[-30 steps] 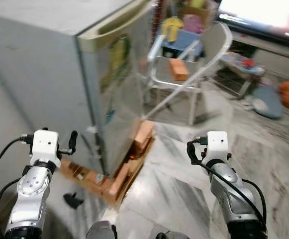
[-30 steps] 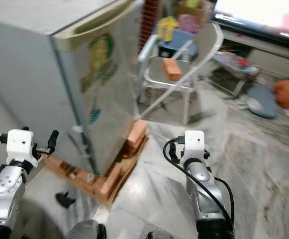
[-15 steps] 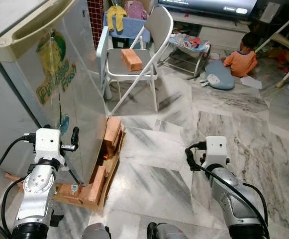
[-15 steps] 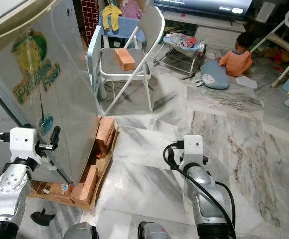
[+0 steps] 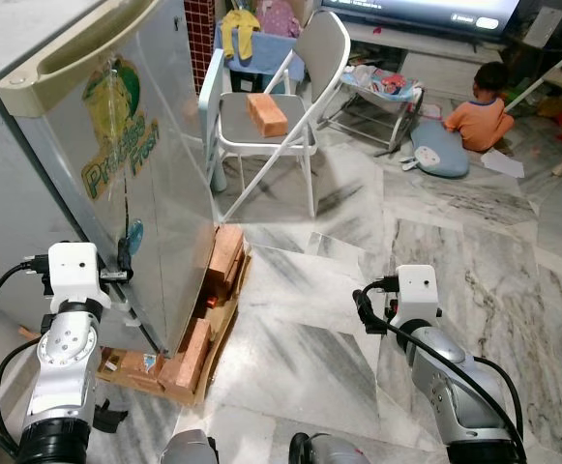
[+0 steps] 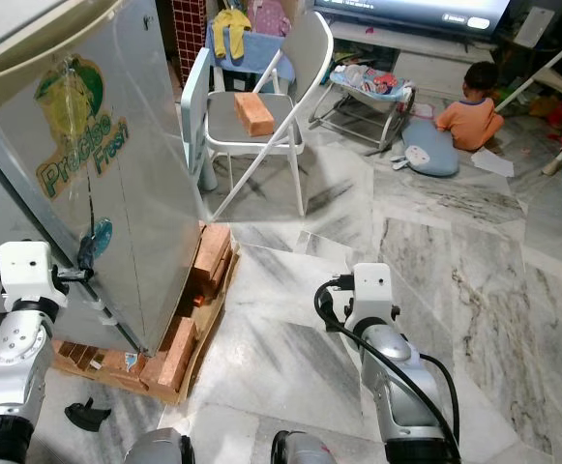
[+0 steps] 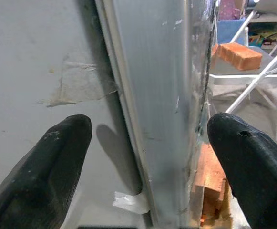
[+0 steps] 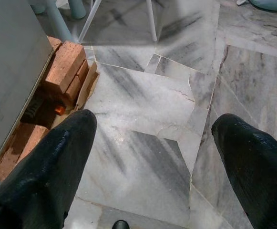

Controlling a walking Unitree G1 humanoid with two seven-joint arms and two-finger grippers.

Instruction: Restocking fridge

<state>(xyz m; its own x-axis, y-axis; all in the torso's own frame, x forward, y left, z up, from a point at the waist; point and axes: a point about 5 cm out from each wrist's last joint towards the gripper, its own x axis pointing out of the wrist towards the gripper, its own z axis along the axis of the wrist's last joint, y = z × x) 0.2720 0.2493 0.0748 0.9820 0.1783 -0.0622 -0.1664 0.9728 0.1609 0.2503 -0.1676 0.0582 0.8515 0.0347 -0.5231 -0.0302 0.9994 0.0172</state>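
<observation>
Since half a sec ago the left gripper (image 7: pixel 143 162) is closer to the fridge (image 5: pixel 116 184): its open fingers now straddle the door's near edge, one finger (image 7: pixel 38 176) on the grey side wall, the other on the door-front side, neither touching yet as far as I can tell. Camera has shifted a bit too, so the fridge sits more central.

Fridge stands at the robot's left-front, door shut, green sticker on the front, raised on bricks (image 5: pixel 221 275) and a wooden pallet (image 5: pixel 145 372). Door looks stiff, smooth sheet metal, prob slippery for bare fingers; a magnetic seal likely needs a firm pull. Best hold, imo, is the long recessed handle (image 5: pixel 77 63) along the door's top edge, not the flat edge down low. Pulling hard could rock the fridge on those bricks.

Right gripper (image 8: pixel 157 157) hovers over the marble floor (image 6: pixel 435 251), fingers spread wide, empty.

Further out: folding chair (image 6: pixel 251 106) w/ a brick (image 6: pixel 253 113) on the seat, and a child (image 5: pixel 481 104) sitting on the floor near the TV stand, well apart from the fridge.
</observation>
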